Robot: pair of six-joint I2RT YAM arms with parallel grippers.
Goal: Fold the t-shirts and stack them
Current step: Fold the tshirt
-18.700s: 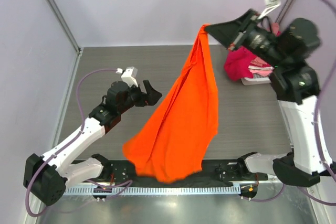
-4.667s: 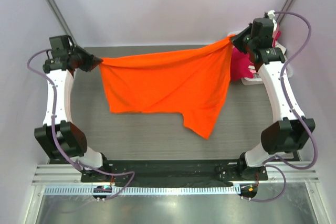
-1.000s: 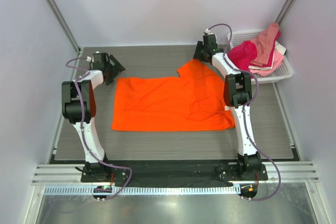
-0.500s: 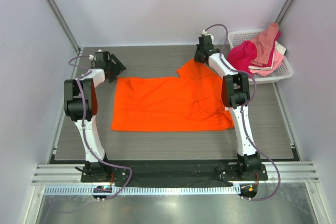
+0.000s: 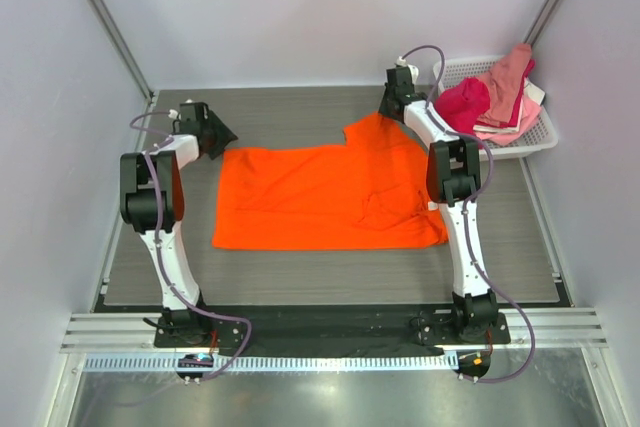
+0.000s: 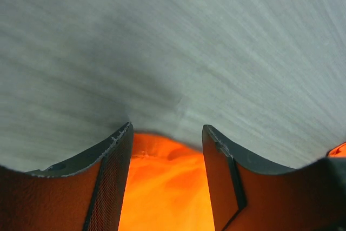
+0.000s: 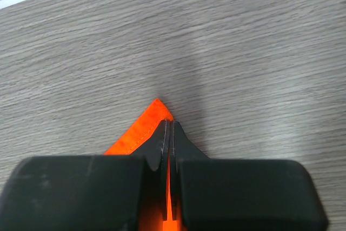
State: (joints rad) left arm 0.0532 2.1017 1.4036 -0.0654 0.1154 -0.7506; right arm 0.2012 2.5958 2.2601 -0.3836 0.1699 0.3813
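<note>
Bare grey wood-grain table (image 5: 330, 272) nearest my bases.

Past it, mid-table, the orange t-shirt (image 5: 310, 202) lies spread flat, long side running 9 to 3 o'clock. There are a few puckers toward its 4 o'clock corner. One flap juts off the far edge toward 1 o'clock.

My left claw (image 5: 222, 137) sits at the shirt's 10 o'clock corner, low over the table. From the wrist, my fingers (image 6: 111, 171) stand spread with a plain gap between them. Orange cloth lies in that gap, its edge about level with the tips. The pads do not meet, and I can see nothing pinched. The table runs on toward 12 beyond the tips.

My right claw (image 5: 388, 109) is at the tip of the 1 o'clock flap. From the wrist, the fingers are pressed together with a thin line of orange caught between them. The hemmed corner pokes out at 11 o'clock of the tips and lies on the table. I am pinching that corner.

Farthest off, at 2 o'clock, a white lattice basket (image 5: 545, 137) sits by the right wall. In it a magenta t-shirt (image 5: 462, 102) is bunched at the left. A salmon pink t-shirt (image 5: 508, 72) is draped over the far rim. A pale pink t-shirt (image 5: 495, 132) lies under both.
</note>
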